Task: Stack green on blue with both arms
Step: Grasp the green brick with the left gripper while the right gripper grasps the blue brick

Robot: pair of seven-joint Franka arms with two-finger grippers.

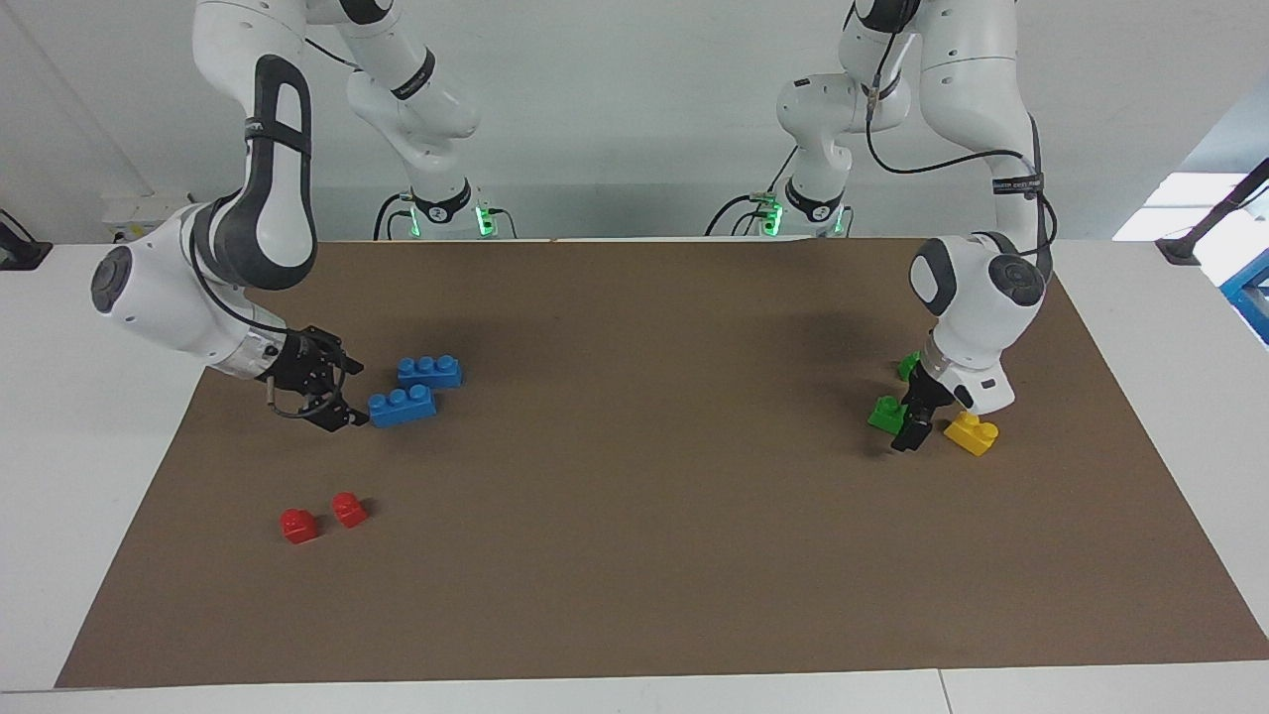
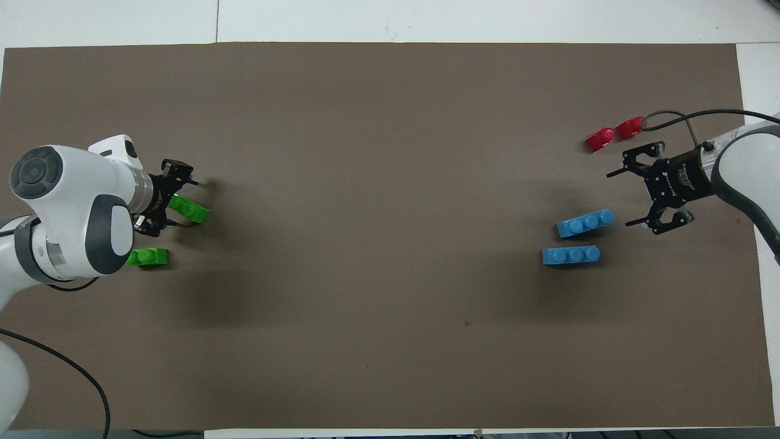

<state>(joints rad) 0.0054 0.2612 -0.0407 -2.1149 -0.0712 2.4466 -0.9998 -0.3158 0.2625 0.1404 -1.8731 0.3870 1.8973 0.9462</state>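
Observation:
Two blue three-stud bricks lie toward the right arm's end: one [image 1: 402,407] [image 2: 585,223] farther from the robots, one [image 1: 429,372] [image 2: 571,255] nearer. My right gripper [image 1: 355,395] [image 2: 621,200] is open, well above the mat, just off the end of the farther blue brick and apart from it. Two green bricks lie toward the left arm's end: one [image 1: 887,412] [image 2: 190,210] farther, one [image 1: 907,365] [image 2: 148,257] nearer, partly hidden by the arm. My left gripper [image 1: 912,428] [image 2: 181,200] is open and down at the mat, its fingers at the farther green brick.
A yellow two-stud brick [image 1: 972,432] sits right beside the left gripper, hidden under the arm in the overhead view. Two small red blocks [image 1: 298,526] [image 2: 600,139] lie farther from the robots than the right gripper. Everything rests on a brown mat [image 1: 644,496].

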